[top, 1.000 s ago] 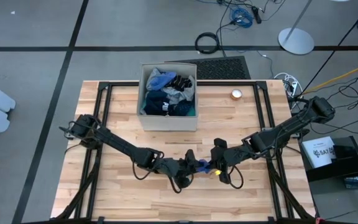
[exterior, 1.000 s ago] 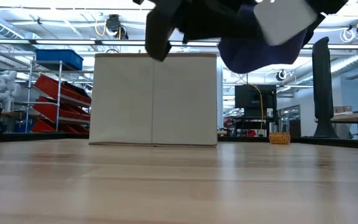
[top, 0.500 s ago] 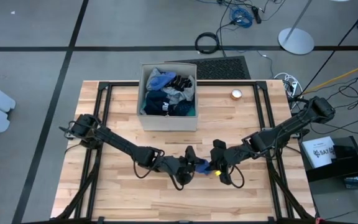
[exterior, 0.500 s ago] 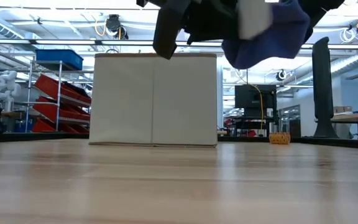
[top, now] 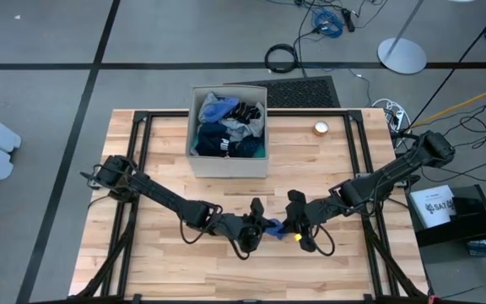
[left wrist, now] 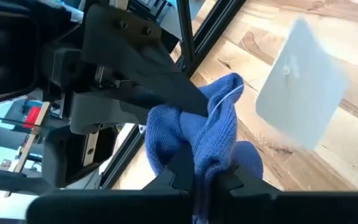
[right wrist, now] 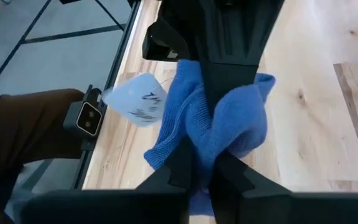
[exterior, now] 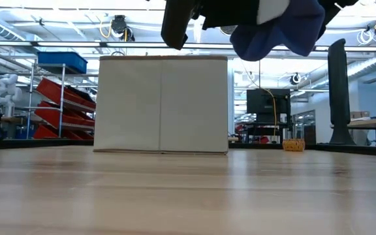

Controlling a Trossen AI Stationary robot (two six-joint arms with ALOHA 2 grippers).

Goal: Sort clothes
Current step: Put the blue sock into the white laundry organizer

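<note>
A small blue knit piece [top: 273, 226] with a white tag [left wrist: 300, 87] hangs in the air over the table's near middle, between my two grippers. My left gripper [top: 262, 226] comes at it from the table's left and is shut on it. My right gripper [top: 286, 225] comes from the right and is shut on it too. The low view shows the blue piece [exterior: 276, 29] well above the tabletop. The other clothes [top: 230, 127] lie heaped in the beige box [top: 229, 165]. My left gripper pinches a bunched fold of the blue piece [left wrist: 199, 163] between its two fingers, coming level from the table's left. The piece is lifted clear of the table. My right gripper pinches the opposite bunched part [right wrist: 205, 155] between its two fingers, level from the table's right. The cloth between the two holds is crumpled, not taut.
The box [exterior: 162, 104] stands at the far middle of the table. A small yellow roll [top: 321, 128] lies to its right. Bare wood lies near and to both sides. A person's brown sleeve with a watch [right wrist: 30, 130] shows beside the table's edge.
My left gripper has edged toward the table's right edge onto the blue piece and taken hold of it. The piece, held by my right gripper, has risen a little above the table with both grippers.
</note>
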